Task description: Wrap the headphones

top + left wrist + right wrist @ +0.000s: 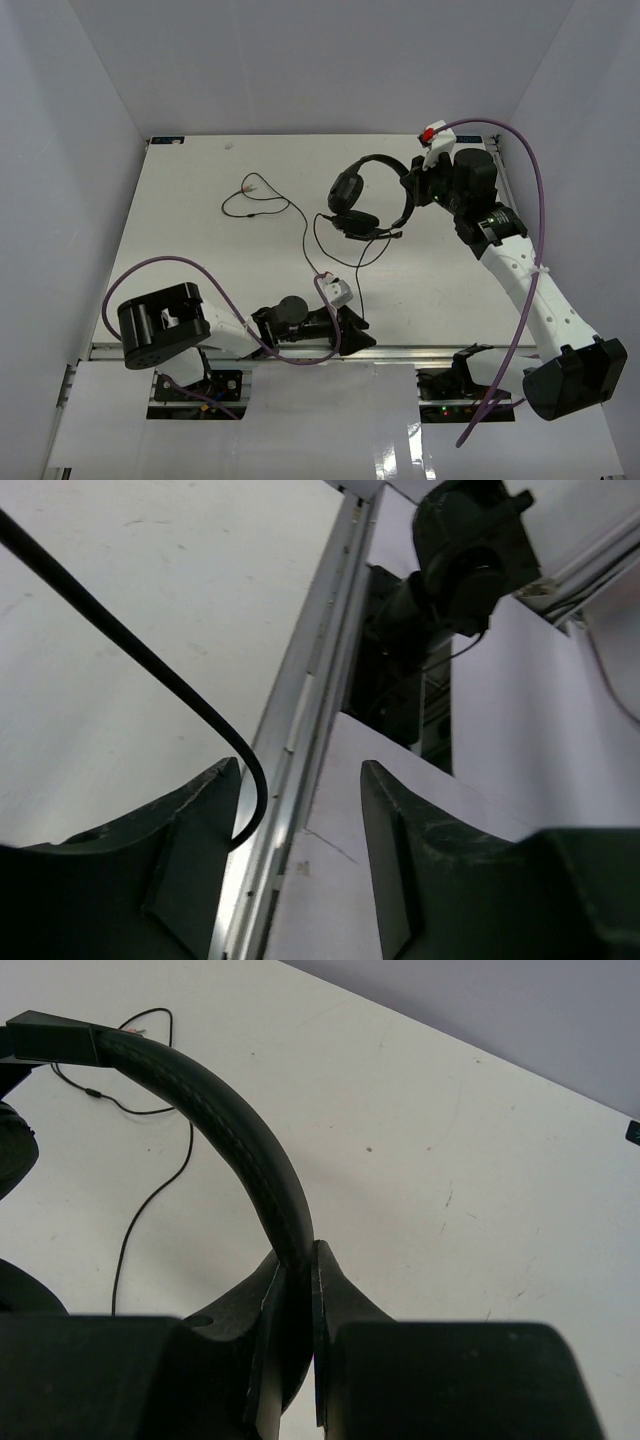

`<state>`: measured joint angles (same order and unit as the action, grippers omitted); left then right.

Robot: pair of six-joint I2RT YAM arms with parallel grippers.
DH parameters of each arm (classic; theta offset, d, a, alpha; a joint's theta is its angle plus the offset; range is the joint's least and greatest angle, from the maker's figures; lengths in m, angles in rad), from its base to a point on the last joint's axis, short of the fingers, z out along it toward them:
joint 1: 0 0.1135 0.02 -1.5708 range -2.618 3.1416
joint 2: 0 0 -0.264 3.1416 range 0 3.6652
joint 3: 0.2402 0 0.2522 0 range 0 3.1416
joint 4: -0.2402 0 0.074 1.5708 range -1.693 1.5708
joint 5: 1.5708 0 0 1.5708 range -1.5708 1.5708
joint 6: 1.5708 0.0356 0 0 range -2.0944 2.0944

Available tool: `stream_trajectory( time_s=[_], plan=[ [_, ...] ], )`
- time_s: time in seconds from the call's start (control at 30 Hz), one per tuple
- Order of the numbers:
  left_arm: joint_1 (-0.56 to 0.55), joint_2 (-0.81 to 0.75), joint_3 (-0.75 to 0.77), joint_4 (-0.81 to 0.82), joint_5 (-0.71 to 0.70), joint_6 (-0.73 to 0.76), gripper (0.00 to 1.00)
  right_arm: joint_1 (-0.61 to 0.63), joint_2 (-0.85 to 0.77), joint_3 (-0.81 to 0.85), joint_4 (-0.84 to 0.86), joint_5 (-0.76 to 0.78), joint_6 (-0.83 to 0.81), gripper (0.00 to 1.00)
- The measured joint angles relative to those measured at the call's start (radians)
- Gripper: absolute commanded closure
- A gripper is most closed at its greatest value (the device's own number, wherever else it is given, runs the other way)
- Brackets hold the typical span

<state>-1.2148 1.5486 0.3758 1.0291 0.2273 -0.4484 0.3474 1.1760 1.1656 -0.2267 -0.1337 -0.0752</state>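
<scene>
Top external: one headphones set, two earcups; right gripper clamps headband, left gripper gapes.

Headphones: headband covered in matt black, finely grained, leather-like material; cord smooth, faintly glossy black. Left fingers: dull, scuffed dark plastic. Surface: matt white, lightly speckled, edged by a brushed metal rail.

The white worktop shows faint scuffs and specks. The headphones are just right of its centre; whether the earcups touch it cannot be told. Their thin cord lies in loose loops across the middle, reaching toward the near edge's metal rail.
</scene>
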Motion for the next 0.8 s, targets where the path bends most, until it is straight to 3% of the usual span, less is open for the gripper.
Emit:
stream_trajectory(
  time_s=[0.1,0.63,0.73,0.8],
  plan=[
    [-0.017,0.029,0.026,0.048,0.046,-0.023,0.57,-0.002,0.003,0.0,-0.008,-0.014,0.012,0.92],
    [-0.037,0.075,0.253,0.266,0.178,-0.163,0.72,-0.005,0.002,0.0,-0.01,-0.03,0.03,0.92],
    [-0.045,0.071,0.303,0.267,0.192,-0.178,0.81,-0.009,0.002,0.0,-0.01,-0.023,0.027,0.92],
    [-0.05,0.052,0.332,0.255,0.198,-0.18,0.94,-0.012,0.002,0.0,-0.009,-0.014,0.022,0.92]
  ],
)
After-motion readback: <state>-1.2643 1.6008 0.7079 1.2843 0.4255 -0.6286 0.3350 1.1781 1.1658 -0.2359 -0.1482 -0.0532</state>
